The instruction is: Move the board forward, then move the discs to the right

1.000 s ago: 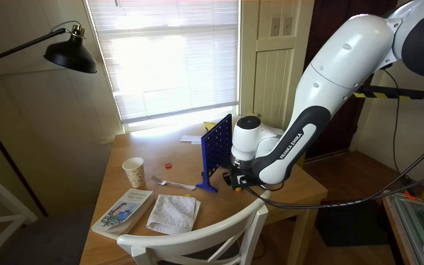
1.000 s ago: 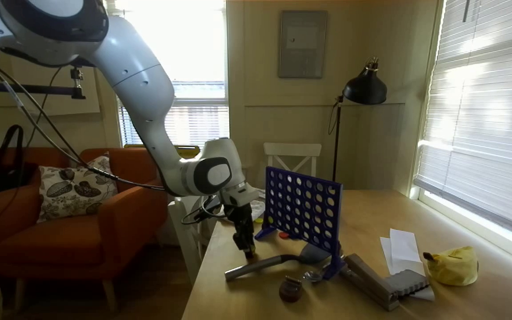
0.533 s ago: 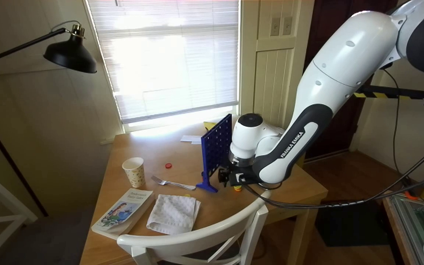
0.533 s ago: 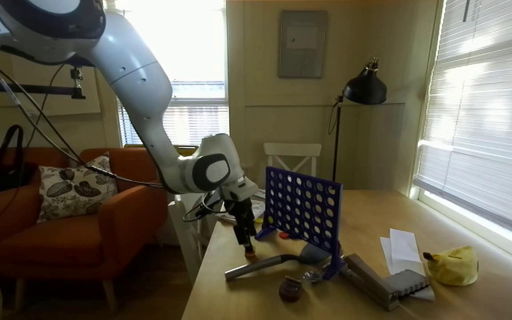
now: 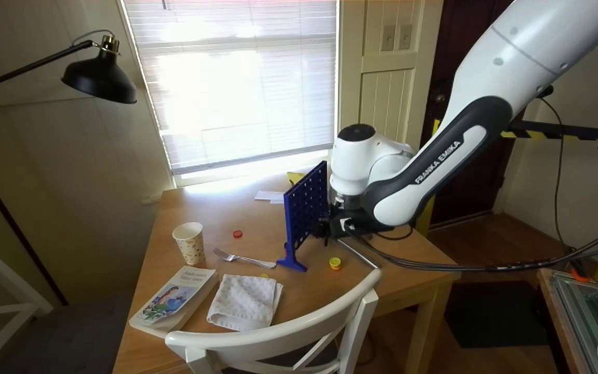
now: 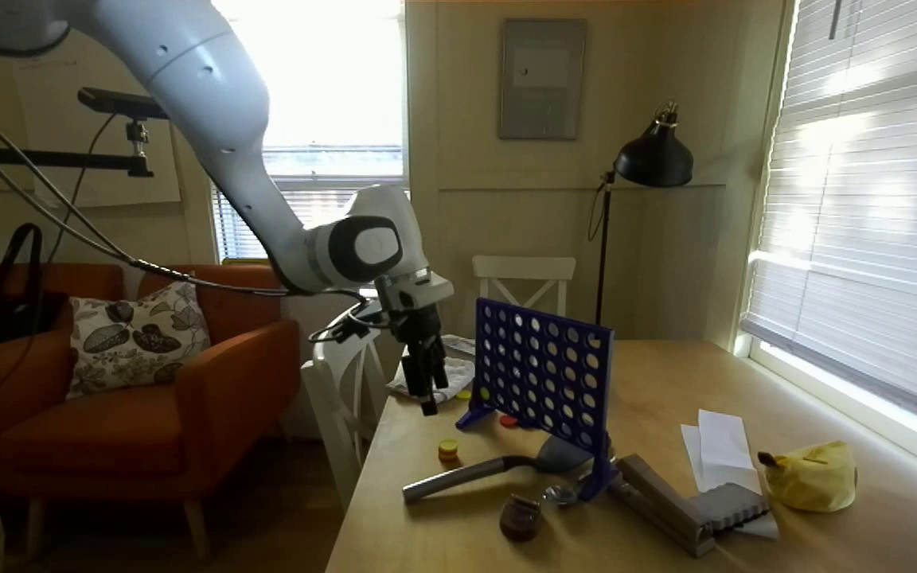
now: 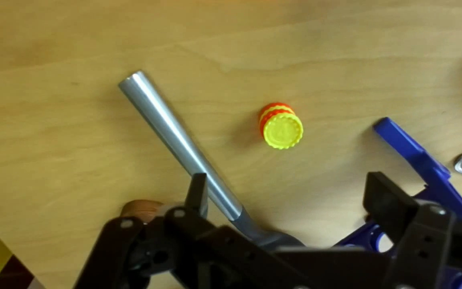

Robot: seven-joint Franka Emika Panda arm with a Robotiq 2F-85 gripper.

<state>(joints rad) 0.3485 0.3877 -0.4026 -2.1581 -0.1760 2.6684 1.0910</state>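
Observation:
The blue board [image 5: 304, 210] stands upright on its feet in both exterior views, and a blue foot [image 7: 411, 150] of it shows in the wrist view. A short stack of red and yellow discs [image 7: 282, 130] rests on the table beside it, yellow on top; the same stack [image 6: 448, 450] stands free in an exterior view. One red disc [image 5: 238, 234] lies flat on the far side of the board, and a yellow disc [image 5: 264, 276] sits by the towel. Above the table my gripper [image 7: 287, 178] is open, jaws wide apart, holding nothing, clear of the stack.
A spatula [image 7: 183, 148] lies close to the stack, its blade towards the board. A small dark jar [image 6: 520, 519] and a stapler-like tool [image 6: 661, 505] are near the board's end. Beyond the board are a fork [image 5: 244, 259], paper cup [image 5: 190, 244], towel [image 5: 247, 301] and book [image 5: 174, 301].
My gripper was down at the disc stack; it has let go, opened wide and risen away from it. The stack now stands uncovered. The board has not moved.

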